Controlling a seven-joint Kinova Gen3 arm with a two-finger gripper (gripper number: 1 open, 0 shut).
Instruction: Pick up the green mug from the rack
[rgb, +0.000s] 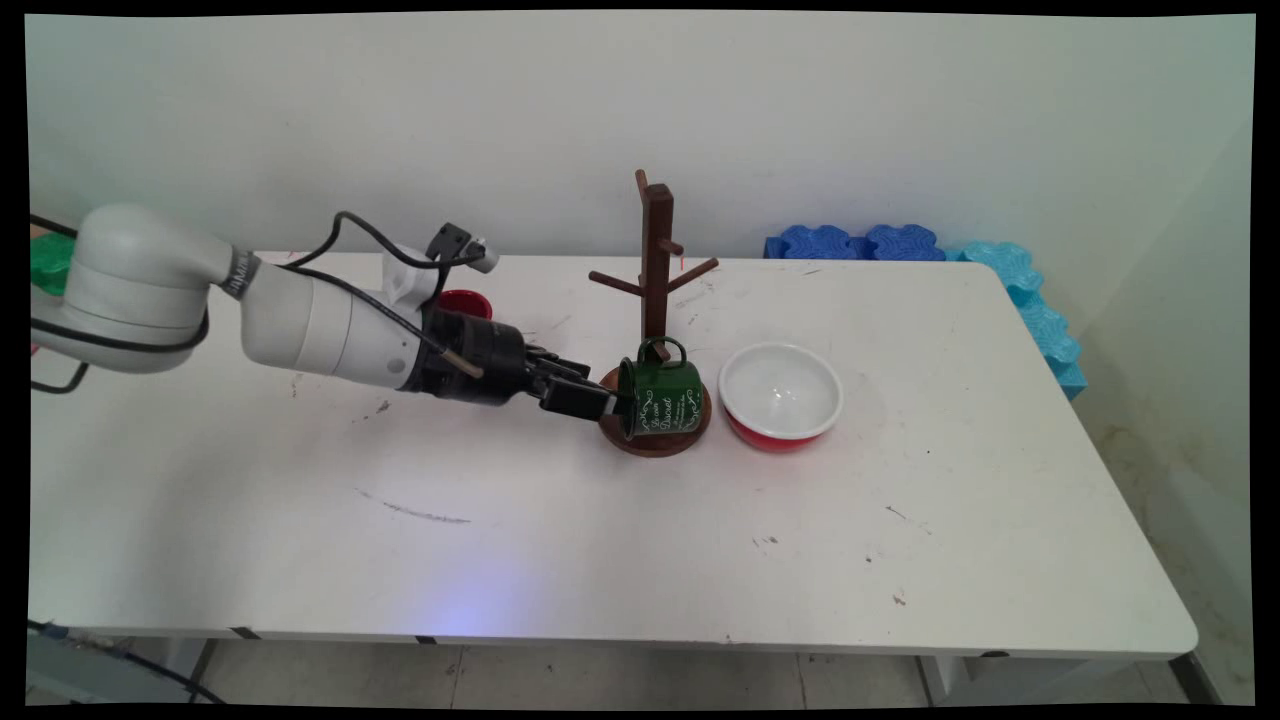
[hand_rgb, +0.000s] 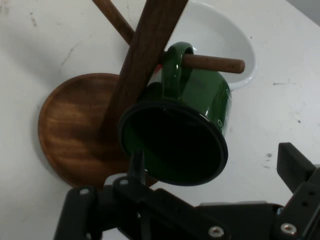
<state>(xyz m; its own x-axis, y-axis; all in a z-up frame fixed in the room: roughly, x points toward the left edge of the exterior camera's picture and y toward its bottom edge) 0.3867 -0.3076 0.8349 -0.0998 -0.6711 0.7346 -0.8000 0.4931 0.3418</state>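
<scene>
While green enamel mug (hand_rgb: 190, 125) hangs by handle on lowest peg of wooden mug tree (hand_rgb: 145, 60), gripper (hand_rgb: 210, 175) sits at mug mouth, jaws spread wide, gripping nothing. Beyond jaws, red-and-white bowl (rgb: 780, 395) just beside tree base. Behind gripper, small red cup (rgb: 466, 303).

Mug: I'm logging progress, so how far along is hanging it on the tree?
Done, it seems: the mug hangs with its handle looped over a peg of the tree. In hand: the gripper is open at its mouth, one finger close by the rim. Next: closing the gripper on the mug.
</scene>
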